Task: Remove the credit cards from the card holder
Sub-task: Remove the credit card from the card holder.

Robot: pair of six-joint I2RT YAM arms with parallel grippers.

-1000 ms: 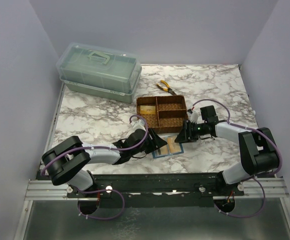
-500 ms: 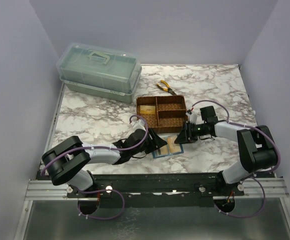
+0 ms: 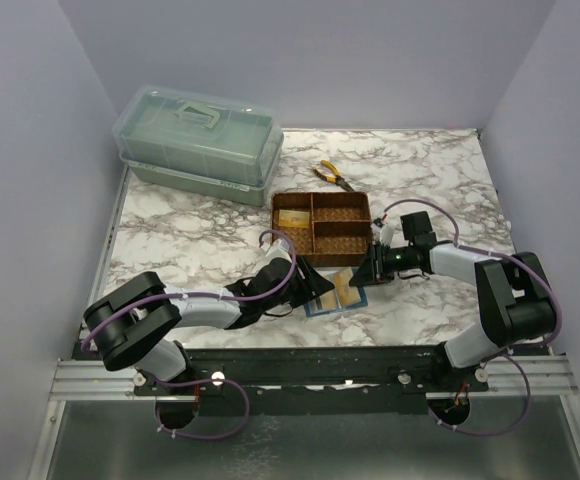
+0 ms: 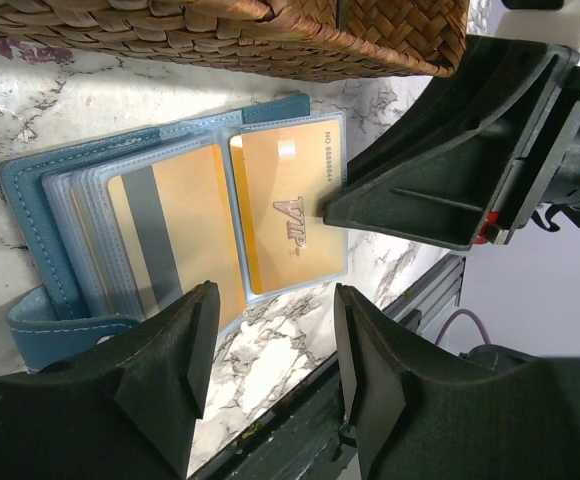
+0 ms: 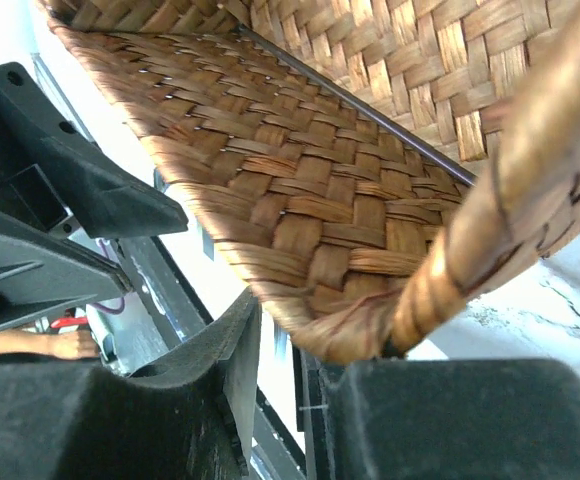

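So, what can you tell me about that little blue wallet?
The wallet is teal-blue, leather-like, lying open flat on the marble table beside the woven tray. Clear sleeves fan out inside, showing two gold cards, one striped grey, one marked VIP. A black finger of the right gripper seems to touch the VIP card.

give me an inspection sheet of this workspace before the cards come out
surface: marble-pattern table, no spills seen
job's things: card holder lies open by the near edge; gold credit cards sit in its clear sleeves
clutter: woven tray holding a yellowish flat item, pliers, green lidded box
grippers: left gripper open over the holder; right gripper tip at one card's edge, open or shut unclear
cables: purple cables along both arms, off the holder
surroundings: plain walls on three sides, nothing else seen
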